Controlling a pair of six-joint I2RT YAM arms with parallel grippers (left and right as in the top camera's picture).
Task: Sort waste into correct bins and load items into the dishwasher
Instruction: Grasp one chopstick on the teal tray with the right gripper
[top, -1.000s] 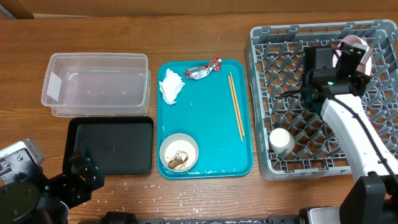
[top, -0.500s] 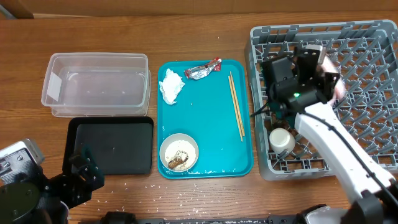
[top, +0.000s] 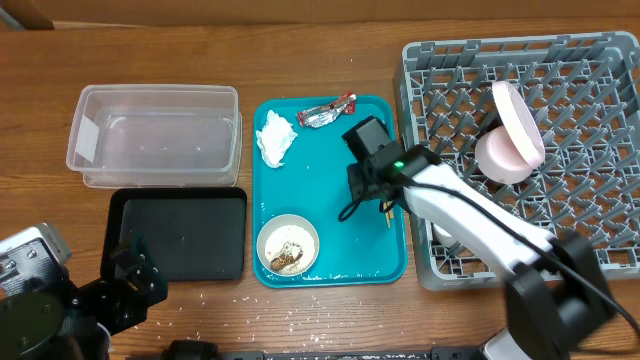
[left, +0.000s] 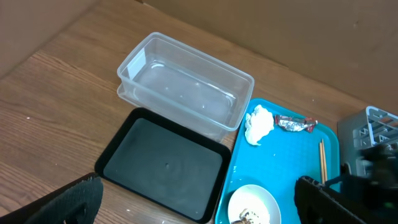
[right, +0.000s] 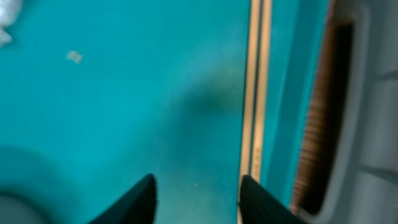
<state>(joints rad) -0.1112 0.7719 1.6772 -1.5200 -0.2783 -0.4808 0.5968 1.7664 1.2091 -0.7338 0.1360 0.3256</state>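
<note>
Right fingers apart, empty, above 2 chopsticks on teal tray; left fingers apart too.

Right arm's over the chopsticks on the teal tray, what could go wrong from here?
The thin wooden chopsticks lie flat, in line with one finger of the open right gripper rather than its gap, so closing may catch only one. They sit near the raised edge of the teal serving tray, beside the grey dish rack; a finger could snag there.
</note>
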